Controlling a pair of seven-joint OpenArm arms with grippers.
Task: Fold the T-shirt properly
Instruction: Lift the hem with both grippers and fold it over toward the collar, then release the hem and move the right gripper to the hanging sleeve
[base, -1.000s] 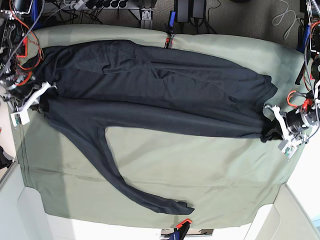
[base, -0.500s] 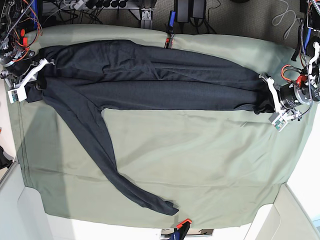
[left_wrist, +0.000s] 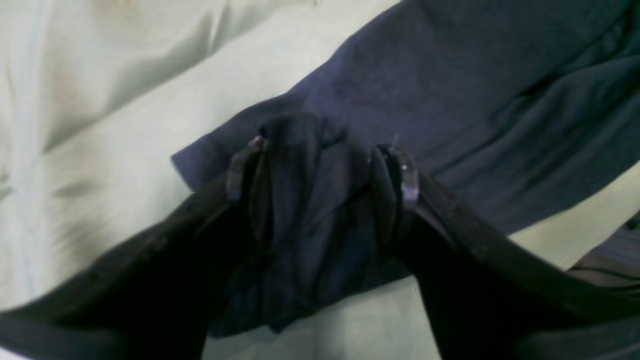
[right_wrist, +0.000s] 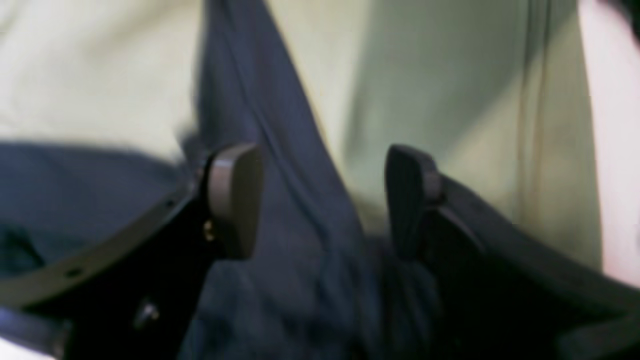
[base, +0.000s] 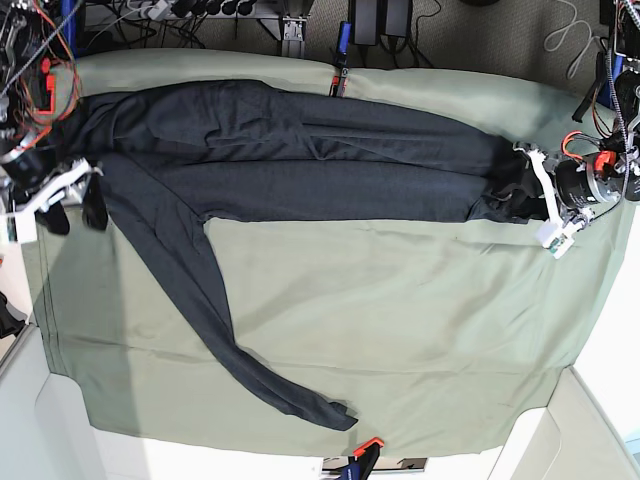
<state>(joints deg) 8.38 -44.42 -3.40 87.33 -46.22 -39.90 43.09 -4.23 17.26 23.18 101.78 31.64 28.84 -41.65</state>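
Two sets of fingers, mine, sit at opposite ends of the shirt (base: 300, 160), which lies folded into a long dark band across the far half of the green sheet (base: 400, 330). One sleeve (base: 215, 320) trails out from the band's end on the base view's left and runs diagonally toward the near edge, its cuff ending close to the sheet's border.

My left gripper (left_wrist: 320, 165) is at the band's end on the base view's right. Its jaws stand wide apart, and a bunched wad of the dark fabric shows in the gap between them, lying loose below the open fingers (left_wrist: 240, 170). I am not pressing on it; the cloth looks loose and crumpled there. Beyond my fingertips the shirt spreads flat over the sheet.

My right gripper (right_wrist: 322, 200) is at the other end, at the sheet's edge. Its jaws are also spread wide. A ridge of the shirt runs up between the pads (right_wrist: 235, 195), nearer the left pad in the wrist view, with pale sheet showing beside the other pad. That view is blurred, so whether the cloth touches either pad I cannot say.
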